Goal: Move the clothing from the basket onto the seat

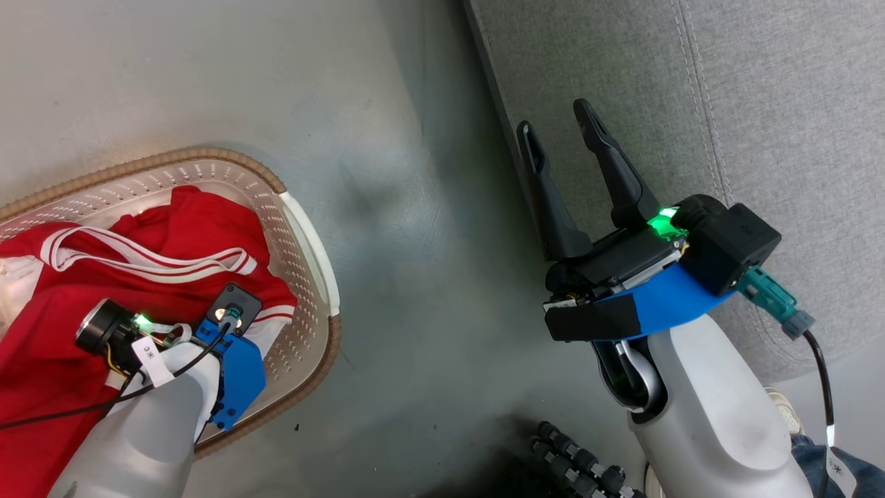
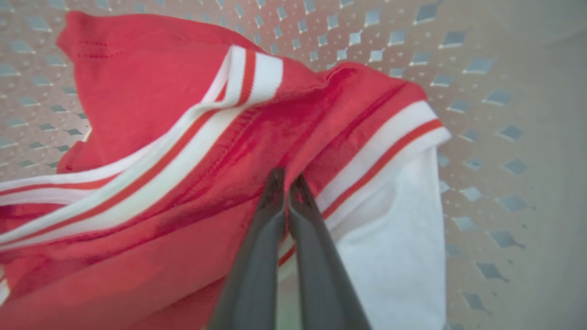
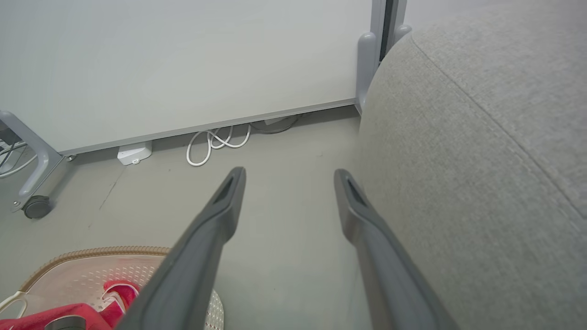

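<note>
Since the left end effector [image 2: 284,178] is clenched on a fold of the clothing [image 2: 151,82], which lies in the basket [image 1: 299,242] at eight o'clock in the head view, I judge the lift should go straight up until the striped hem clears the rim, then swing toward the seat [image 1: 760,104] at two o'clock. The right end effector [image 1: 553,117] hangs released and empty beside the seat's edge.

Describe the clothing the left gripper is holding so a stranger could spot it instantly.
Left of the grey sofa seat, a cream perforated basket with a brown rim stands on the floor. In it lies a red garment, pinched by the left gripper. White stripe trim and a white lining make it easy to spot.
</note>
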